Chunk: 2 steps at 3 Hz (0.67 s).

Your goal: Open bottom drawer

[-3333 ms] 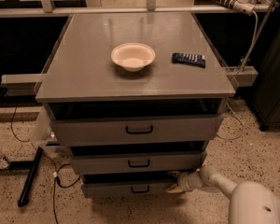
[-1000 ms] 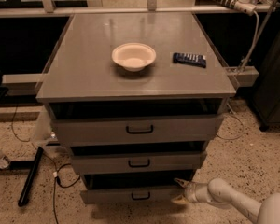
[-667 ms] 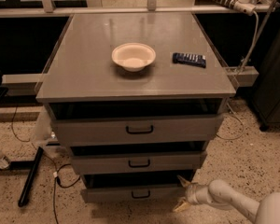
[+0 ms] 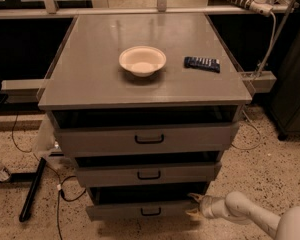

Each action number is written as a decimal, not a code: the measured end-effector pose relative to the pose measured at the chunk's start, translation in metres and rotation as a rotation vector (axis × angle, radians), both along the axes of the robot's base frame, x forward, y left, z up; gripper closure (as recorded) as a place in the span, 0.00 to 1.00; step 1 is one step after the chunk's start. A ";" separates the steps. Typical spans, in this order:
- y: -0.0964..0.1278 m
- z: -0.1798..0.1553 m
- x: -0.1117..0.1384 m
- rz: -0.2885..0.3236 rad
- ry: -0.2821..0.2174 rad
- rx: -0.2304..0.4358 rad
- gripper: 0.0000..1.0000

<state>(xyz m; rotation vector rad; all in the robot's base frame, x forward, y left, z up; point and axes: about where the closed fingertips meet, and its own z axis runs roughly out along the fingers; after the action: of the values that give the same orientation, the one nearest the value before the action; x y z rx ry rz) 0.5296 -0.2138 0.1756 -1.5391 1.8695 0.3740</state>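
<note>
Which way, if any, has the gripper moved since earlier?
Yes: the gripper, at the right end of the bottom drawer, moved outward, toward the camera.

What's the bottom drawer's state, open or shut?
Partly open: bottom drawer front sits forward, dark gap above it. Tool at its right end.

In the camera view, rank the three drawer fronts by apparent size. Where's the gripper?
Largest: top drawer front.
Then: middle drawer front.
Smallest: bottom drawer front, but it is farthest from the camera, so true sizes are unsure.
The gripper is at its right end, open.
</note>
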 end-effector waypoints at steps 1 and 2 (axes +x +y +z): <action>-0.002 0.005 -0.002 -0.003 0.002 0.003 0.79; -0.001 0.009 -0.003 -0.001 0.003 0.004 0.99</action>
<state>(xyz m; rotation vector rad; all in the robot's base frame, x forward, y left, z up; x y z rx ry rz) 0.5263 -0.2150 0.1845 -1.5355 1.8703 0.3797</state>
